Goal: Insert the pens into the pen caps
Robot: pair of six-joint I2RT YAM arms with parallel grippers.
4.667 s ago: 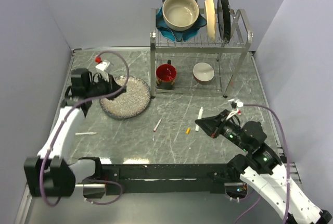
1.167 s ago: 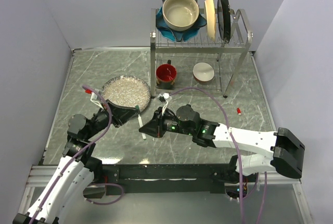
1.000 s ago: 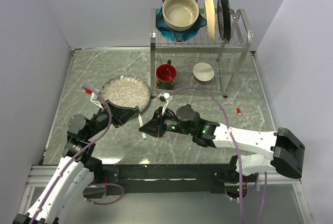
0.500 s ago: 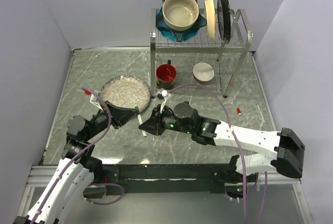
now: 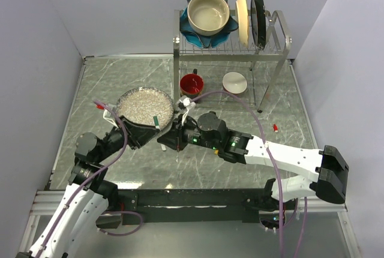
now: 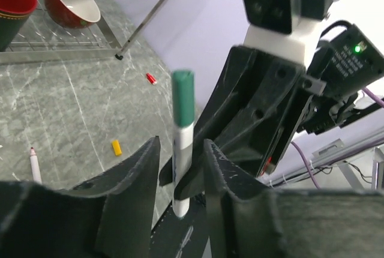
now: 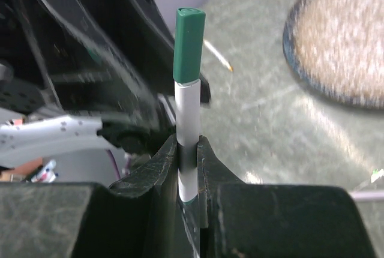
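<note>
My right gripper (image 7: 188,144) is shut on the white barrel of a pen (image 7: 188,111) that stands upright with a green cap (image 7: 189,45) on its top end. In the left wrist view the same pen (image 6: 181,150) and green cap (image 6: 182,97) stand between the fingers of my left gripper (image 6: 180,147), which is open with a gap on each side. From above, both grippers meet in front of the speckled plate: left gripper (image 5: 149,128), right gripper (image 5: 164,140), green cap (image 5: 155,120). A loose red cap (image 6: 150,78), a yellow cap (image 6: 116,147) and a red-tipped pen (image 6: 34,163) lie on the table.
A speckled grey plate (image 5: 135,99) lies just behind the grippers. A metal dish rack (image 5: 282,42) at the back holds a large bowl (image 5: 208,13) and plates (image 5: 249,11), with a red mug (image 5: 191,84) and a white bowl (image 5: 234,82) under it. The red cap (image 5: 275,128) lies at the right.
My right gripper and the green-capped pen have moved far left, toward the plate; my left gripper has shifted slightly toward the front. The pen stays in my right gripper.
</note>
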